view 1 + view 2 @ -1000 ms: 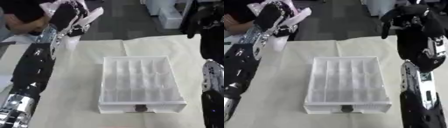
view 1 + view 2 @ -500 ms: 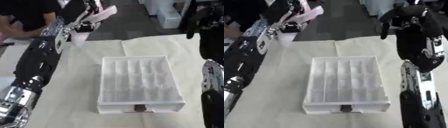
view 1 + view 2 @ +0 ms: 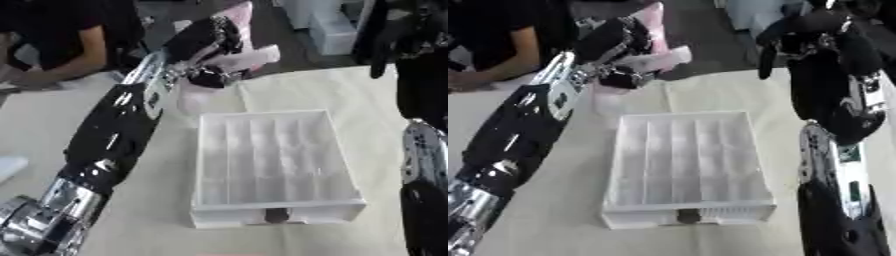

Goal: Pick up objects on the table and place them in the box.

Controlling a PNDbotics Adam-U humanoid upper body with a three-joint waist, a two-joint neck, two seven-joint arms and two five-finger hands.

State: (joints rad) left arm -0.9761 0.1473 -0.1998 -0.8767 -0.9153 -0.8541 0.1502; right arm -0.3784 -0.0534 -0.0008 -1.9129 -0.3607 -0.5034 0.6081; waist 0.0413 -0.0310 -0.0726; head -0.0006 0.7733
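Left eye view showed the left hand (image 3: 206, 47) clenched around a pale pink object (image 3: 247, 56), held above the table behind the white box (image 3: 271, 165). It should come squarely over a compartment before letting go. Right hand (image 3: 798, 35) hung raised, fingers drooping, empty.

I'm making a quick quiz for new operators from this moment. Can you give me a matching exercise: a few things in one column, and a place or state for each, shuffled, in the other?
Things:
1. left hand
2. right hand
3. white box
4. pink object

Places or states:
A. on the cloth at the middle of the table, divided into compartments
B. raised at the far right, holding nothing
C. raised beyond the box's far left corner, fingers curled round something
D. held in the air, not yet in the box

Pairs: 1-C, 2-B, 3-A, 4-D
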